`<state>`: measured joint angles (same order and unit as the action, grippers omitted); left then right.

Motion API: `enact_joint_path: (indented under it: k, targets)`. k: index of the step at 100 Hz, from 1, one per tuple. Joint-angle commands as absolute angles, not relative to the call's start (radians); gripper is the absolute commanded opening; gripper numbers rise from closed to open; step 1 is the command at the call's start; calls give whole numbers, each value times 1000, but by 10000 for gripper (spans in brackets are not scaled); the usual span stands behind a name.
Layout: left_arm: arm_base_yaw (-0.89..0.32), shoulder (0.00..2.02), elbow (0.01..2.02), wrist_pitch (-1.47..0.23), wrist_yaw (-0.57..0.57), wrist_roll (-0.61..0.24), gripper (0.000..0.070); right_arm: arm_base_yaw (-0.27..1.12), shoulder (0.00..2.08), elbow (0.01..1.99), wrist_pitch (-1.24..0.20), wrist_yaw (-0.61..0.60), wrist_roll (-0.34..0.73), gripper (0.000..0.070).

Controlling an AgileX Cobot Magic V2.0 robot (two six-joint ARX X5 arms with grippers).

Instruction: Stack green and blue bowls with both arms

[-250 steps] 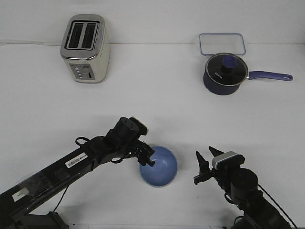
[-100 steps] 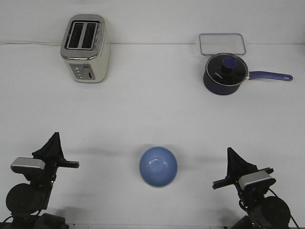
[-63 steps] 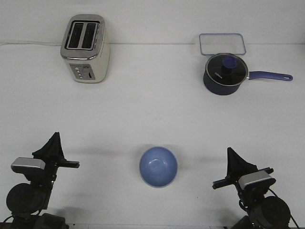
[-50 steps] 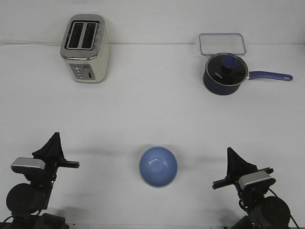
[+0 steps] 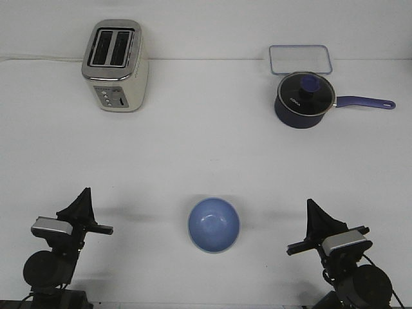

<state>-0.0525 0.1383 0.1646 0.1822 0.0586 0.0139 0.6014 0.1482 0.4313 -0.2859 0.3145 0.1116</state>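
Blue bowl (image 5: 214, 224): lower centre of the frame, upright on the table (image 5: 206, 148); no green bowl that you can see.
Handling: looks light, rigid, smooth, so take it by the rim.
Left gripper (image 5: 82, 205): lower left, holding nothing; jaw shut.
Right gripper (image 5: 317, 220): lower right, also empty and shut.
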Motion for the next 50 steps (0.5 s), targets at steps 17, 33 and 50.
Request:
enact_joint_path:
  k: [17,33,50]
  targets:
    - [-33,6,38,213,64,-18,15,608,150,432,-276,315,115,0]
    - [-30,3,14,186,60,-13,15,608,150,432,-276,315,115,0]
    - [-30,3,14,184,46,-9,15,608,150,432,-276,315,115,0]
